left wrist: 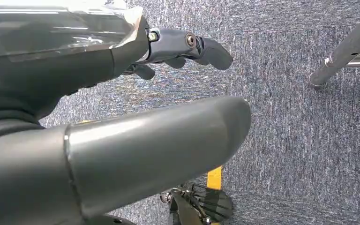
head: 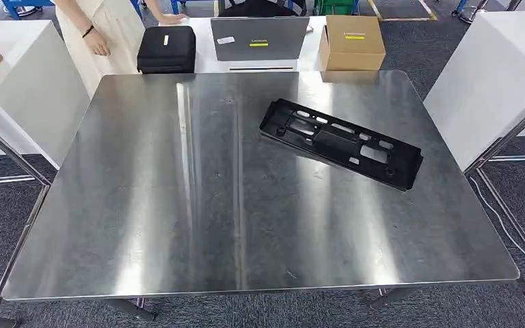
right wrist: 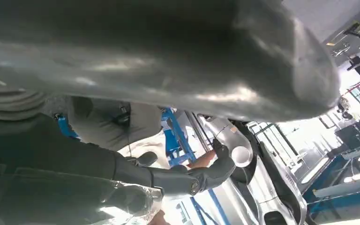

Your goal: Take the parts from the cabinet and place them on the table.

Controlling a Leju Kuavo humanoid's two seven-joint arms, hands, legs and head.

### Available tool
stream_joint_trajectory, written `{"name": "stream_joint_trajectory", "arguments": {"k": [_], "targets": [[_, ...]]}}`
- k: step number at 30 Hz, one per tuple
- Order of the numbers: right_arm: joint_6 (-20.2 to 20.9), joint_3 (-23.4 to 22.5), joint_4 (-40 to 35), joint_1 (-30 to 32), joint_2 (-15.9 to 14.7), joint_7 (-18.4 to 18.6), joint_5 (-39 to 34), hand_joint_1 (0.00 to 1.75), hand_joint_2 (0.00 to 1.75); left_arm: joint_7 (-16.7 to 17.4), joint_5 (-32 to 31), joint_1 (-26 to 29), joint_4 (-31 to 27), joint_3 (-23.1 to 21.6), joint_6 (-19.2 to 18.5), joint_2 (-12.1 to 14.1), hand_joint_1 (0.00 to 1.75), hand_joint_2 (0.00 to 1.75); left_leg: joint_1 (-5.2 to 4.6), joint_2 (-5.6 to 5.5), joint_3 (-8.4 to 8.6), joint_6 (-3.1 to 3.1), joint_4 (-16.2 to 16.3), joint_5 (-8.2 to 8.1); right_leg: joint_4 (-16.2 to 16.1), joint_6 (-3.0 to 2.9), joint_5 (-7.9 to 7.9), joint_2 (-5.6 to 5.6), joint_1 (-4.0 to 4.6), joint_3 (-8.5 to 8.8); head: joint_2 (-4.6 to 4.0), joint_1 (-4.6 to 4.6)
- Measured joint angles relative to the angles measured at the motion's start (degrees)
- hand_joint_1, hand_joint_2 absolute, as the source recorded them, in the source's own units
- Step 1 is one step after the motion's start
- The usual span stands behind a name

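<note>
Head view is taken up by the steel table (head: 178, 205); one black plastic part (head: 340, 142) is seen lying flat on it, right of centre in the upper half of the frame, slanting down to the right. A person (head: 99, 31) is seen at upper left, a laptop (head: 260, 37) and a cardboard box (head: 352, 42) along the top edge. The left hand (left wrist: 136, 112) is held empty over carpet, fingers spread; the right hand (right wrist: 178, 140) is likewise empty, fingers apart. The next part is best set down flat, well apart from the first.

Matt black plastic part (head: 342, 142), glossy steel table (head: 178, 205)
</note>
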Motion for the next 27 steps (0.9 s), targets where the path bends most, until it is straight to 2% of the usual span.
{"name": "stream_joint_trajectory", "arguments": {"k": [2,3,4,5,6,7,8,9,10,11,13,16,21,25,27], "targets": [[1.0,0.0,0.0,0.0,0.0,0.7,0.0,0.0,0.0,0.5,-0.4,0.0,0.0,0.0,-0.3,0.0,0.0,0.0,0.0,-0.01,-0.08,0.0,0.0,0.0,0.0,0.0,0.0,-0.01,0.0,0.1,0.0,0.0],[4.4,1.1,0.4,0.0,0.0,3.9,0.0,0.0,0.0,2.5,-1.8,0.0,0.0,-0.1,-1.5,0.0,0.0,0.0,0.0,-0.11,-0.17,0.0,0.0,0.01,0.0,0.0,0.0,-0.09,0.01,0.53,0.0,-0.02],[10.4,3.5,1.1,0.1,0.3,8.6,0.0,0.0,0.0,5.1,-3.6,0.1,0.0,-0.6,-2.8,0.2,0.0,0.0,0.0,-0.21,-0.18,0.02,0.0,0.03,0.0,0.01,0.01,-0.16,0.04,0.54,0.0,0.0],[19.0,7.1,1.7,0.1,0.4,11.8,0.0,0.0,0.0,6.9,-5.0,0.1,0.0,-1.0,-3.6,0.3,0.0,0.0,0.01,-0.17,-0.12,0.02,0.0,0.04,0.0,0.01,0.03,-0.13,0.04,0.53,0.0,0.04],[27.3,12.2,1.9,0.1,0.5,12.8,0.0,0.0,0.0,7.4,-5.4,0.3,0.0,-1.3,-4.0,0.4,0.0,0.0,0.0,-0.04,-0.03,0.02,0.0,0.03,0.0,0.01,0.02,-0.06,0.02,0.49,0.0,-0.04],[32.6,18.0,2.1,0.1,0.5,13.1,0.0,0.0,0.0,7.6,-5.5,0.4,0.0,-1.4,-4.2,0.4,0.0,0.0,-0.01,0.01,0.11,0.02,0.0,0.03,0.0,0.02,0.02,-0.04,-0.03,-0.02,0.0,0.02],[36.1,24.5,2.3,0.1,0.4,13.4,0.0,0.0,0.0,7.7,-5.5,0.3,0.0,-1.5,-4.2,0.4,0.0,0.0,-0.04,0.0,0.14,0.03,0.0,0.02,0.0,0.09,-0.03,-0.04,-0.08,0.01,0.0,-0.02],[35.7,29.8,2.4,0.0,0.4,13.4,0.0,0.0,0.0,7.8,-5.5,0.4,0.0,-1.5,-4.3,0.4,0.0,0.0,-0.08,-0.07,0.12,0.04,0.0,0.02,0.0,0.11,-0.05,-0.1,-0.12,0.03,0.0,0.02],[32.9,33.8,2.6,0.0,0.4,13.4,0.0,0.0,0.0,7.8,-5.5,0.4,0.0,-1.5,-4.1,0.5,0.0,0.0,-0.09,-0.18,0.09,0.04,0.0,0.03,0.0,0.12,-0.06,-0.2,-0.13,0.05,0.0,-0.02],[28.2,36.8,2.8,-0.1,0.3,13.4,0.0,0.0,0.0,7.7,-5.3,0.5,0.0,-1.5,-3.7,0.5,0.0,0.0,-0.08,-0.25,0.05,0.06,0.0,0.04,0.0,0.12,-0.06,-0.27,-0.12,0.06,0.0,0.0],[22.7,41.5,3.0,-0.1,0.3,13.4,0.0,0.0,0.0,7.8,-5.0,0.7,0.2,-1.5,-3.6,0.5,0.0,0.0,-0.05,-0.22,0.04,0.06,0.0,0.04,0.0,0.12,-0.06,-0.27,-0.08,0.08,0.0,-0.02],[20.5,46.1,3.3,-0.1,0.4,13.3,0.0,0.0,0.0,8.0,-5.1,0.7,0.2,-1.5,-4.0,0.3,0.0,0.0,-0.04,-0.17,0.04,0.06,0.0,0.04,0.0,0.12,-0.06,-0.26,-0.08,0.07,0.0,0.0],[13.0,48.2,3.7,-0.3,0.4,12.1,-1.8,0.0,0.0,7.4,-4.5,0.7,0.2,-1.5,-3.8,0.3,0.0,0.0,-0.05,-0.19,0.04,0.06,0.0,0.03,0.0,0.12,-0.06,-0.26,-0.09,0.03,0.0,0.02],[7.3,46.5,4.0,-0.4,0.4,9.2,-11.2,0.0,0.0,7.2,-4.9,0.6,0.3,-1.4,-2.2,-0.2,0.0,0.0,-0.06,-0.19,0.03,0.06,0.0,0.03,0.0,0.12,-0.06,-0.25,-0.11,0.04,0.0,-0.02],[6.1,45.2,4.0,-0.7,0.4,9.2,-13.9,0.0,0.0,7.2,-5.4,0.5,0.3,-1.4,-0.5,-0.8,0.0,0.0,-0.06,-0.18,0.03,0.06,0.0,0.03,0.0,0.12,-0.06,-0.25,-0.1,0.05,0.0,0.0]]}}
